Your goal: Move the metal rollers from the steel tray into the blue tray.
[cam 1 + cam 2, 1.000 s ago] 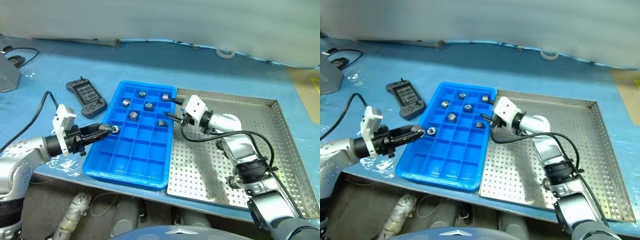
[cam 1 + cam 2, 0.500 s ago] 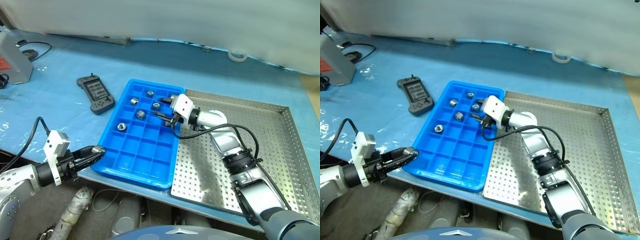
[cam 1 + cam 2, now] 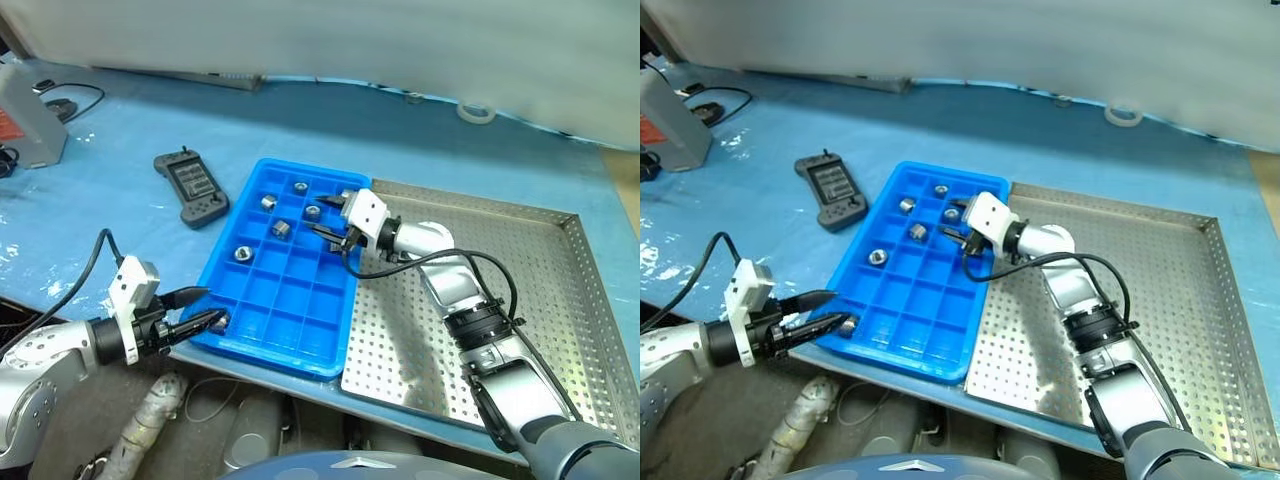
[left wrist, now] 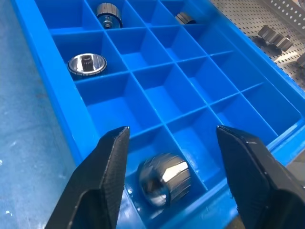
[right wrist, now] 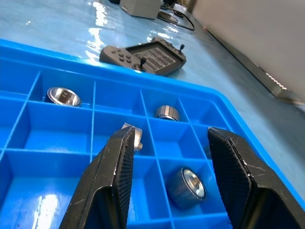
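Note:
The blue tray [image 3: 262, 303] lies left of the steel tray [image 3: 540, 290], and the two touch. Several metal rollers [image 3: 282, 229] sit in the blue tray's far compartments. One more roller [image 4: 164, 179] lies in the near left corner compartment. My left gripper [image 3: 212, 305] is open at that corner, its fingers on either side of this roller and apart from it. My right gripper [image 3: 325, 214] is open and empty, held level over the blue tray's far right compartments, where a roller [image 5: 188, 183] lies below it.
A black handheld controller [image 3: 190, 188] lies on the blue mat left of the blue tray. A grey box [image 3: 30, 125] stands at the far left and a tape ring [image 3: 477, 111] at the back. The table's near edge runs just under both trays.
My left gripper has opened and let its roller go into the blue tray's near left corner compartment. The camera shifted early on. The right gripper has stayed open and moved further over the blue tray.

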Motion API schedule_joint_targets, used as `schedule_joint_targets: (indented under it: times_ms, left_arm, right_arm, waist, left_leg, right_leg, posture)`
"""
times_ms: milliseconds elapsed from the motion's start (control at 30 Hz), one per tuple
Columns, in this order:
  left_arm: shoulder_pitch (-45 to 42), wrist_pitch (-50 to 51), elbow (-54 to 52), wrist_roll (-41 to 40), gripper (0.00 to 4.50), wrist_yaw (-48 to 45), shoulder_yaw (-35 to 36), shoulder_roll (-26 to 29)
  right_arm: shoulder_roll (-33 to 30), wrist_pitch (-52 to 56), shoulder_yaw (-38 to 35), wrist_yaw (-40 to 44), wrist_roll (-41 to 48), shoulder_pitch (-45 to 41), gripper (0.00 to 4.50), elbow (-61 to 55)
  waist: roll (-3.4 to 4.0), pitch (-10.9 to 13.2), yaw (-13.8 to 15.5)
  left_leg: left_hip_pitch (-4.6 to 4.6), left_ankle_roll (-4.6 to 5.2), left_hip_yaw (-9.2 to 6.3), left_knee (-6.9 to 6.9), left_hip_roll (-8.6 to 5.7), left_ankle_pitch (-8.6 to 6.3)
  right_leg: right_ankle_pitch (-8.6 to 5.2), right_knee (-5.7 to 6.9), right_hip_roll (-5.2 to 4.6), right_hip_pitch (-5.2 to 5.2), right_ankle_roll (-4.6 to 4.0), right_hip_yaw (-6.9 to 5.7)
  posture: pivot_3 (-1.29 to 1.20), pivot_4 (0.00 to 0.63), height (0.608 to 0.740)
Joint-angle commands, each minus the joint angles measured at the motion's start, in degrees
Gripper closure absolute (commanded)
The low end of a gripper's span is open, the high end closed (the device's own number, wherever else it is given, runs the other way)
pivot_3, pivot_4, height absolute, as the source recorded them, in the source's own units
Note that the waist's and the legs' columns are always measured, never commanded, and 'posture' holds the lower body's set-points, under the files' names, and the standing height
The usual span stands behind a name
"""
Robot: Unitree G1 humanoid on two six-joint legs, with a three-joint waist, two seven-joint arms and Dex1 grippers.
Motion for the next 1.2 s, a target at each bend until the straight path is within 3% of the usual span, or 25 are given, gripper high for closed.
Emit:
schedule_joint_targets:
  times_ms: [33, 200, 333, 567, 867, 1200]
  left_arm:
    - [-3.77, 0.51, 1.3, -1.53, 1.59, -0.37, 0.4, 1.38]
    - [-18.51, 1.99, 7.9, -2.72, 1.59, -1.15, -5.7, -0.91]
    - [-29.02, -0.78, 15.66, 1.9, 1.59, -5.03, -16.86, -5.52]
    - [-42.57, -7.85, 31.45, 8.35, 1.59, -12.13, -27.06, -15.42]
    - [-48.59, -13.92, 43.23, 12.75, 1.59, -18.56, -30.46, -22.3]
    - [-47.58, -15.3, 44.04, 14.67, 1.59, -20.1, -30.38, -23.93]
  right_arm:
    - [-0.8, -0.46, -1.49, -0.8, 0.14, 0.23, 1.9, -2.69]
    - [-4.69, 2.21, -3.78, 0.41, 1.63, 3.67, 1.9, -7.85]
    - [-9.55, 6.15, -6.76, 1.87, 3.69, 9.18, 1.9, -15.12]
    - [-14.96, 15.52, -14.22, -2.78, 3.74, 22.0, 1.9, -30.64]
    - [-17.52, 22.34, -19.83, -6.48, 2.1, 37.17, 1.9, -43.16]
    - [-16.58, 20.99, -21.48, -9.16, 2.96, 42.24, 1.9, -38.25]
  waist:
    - [0.0, 0.0, -0.05]
    - [0.03, -0.01, 0.08]
    - [0.06, -0.05, -0.7]
    - [0.01, -0.06, -4.41]
    - [0.08, -0.11, -8.62]
    - [0.09, -0.11, -9.47]
  left_leg:
    - [0.0, -0.01, 0.0, 0.0, 0.0, 0.01]
    - [0.03, -0.1, 0.0, 0.01, 0.03, 0.1]
    - [0.11, -0.03, 0.01, 0.1, 0.03, 0.12]
    - [0.1, 0.26, 0.01, 0.19, 0.14, 0.15]
    - [0.11, 0.34, 0.1, 0.23, 0.37, 0.13]
    - [0.21, 0.19, 0.14, 0.37, 0.4, 0.02]
  right_leg:
    - [0.0, 0.02, 0.0, -0.01, 0.0, 0.0]
    - [0.0, 0.08, 0.0, 0.06, 0.0, -0.14]
    - [0.01, 0.04, -0.01, 0.27, 0.0, -0.14]
    - [0.07, -0.02, 0.0, 0.35, 0.11, -0.2]
    - [0.07, -0.08, 0.12, 0.38, 0.09, -0.22]
    - [0.07, -0.14, 0.12, 0.56, 0.06, -0.24]
  posture:
    - [0.15, 0.15, 0.74]
    - [0.07, 0.15, 0.74]
    - [-0.03, 0.15, 0.74]
    - [-0.23, 0.15, 0.74]
    - [-0.36, 0.15, 0.74]
    - [-0.37, 0.15, 0.74]
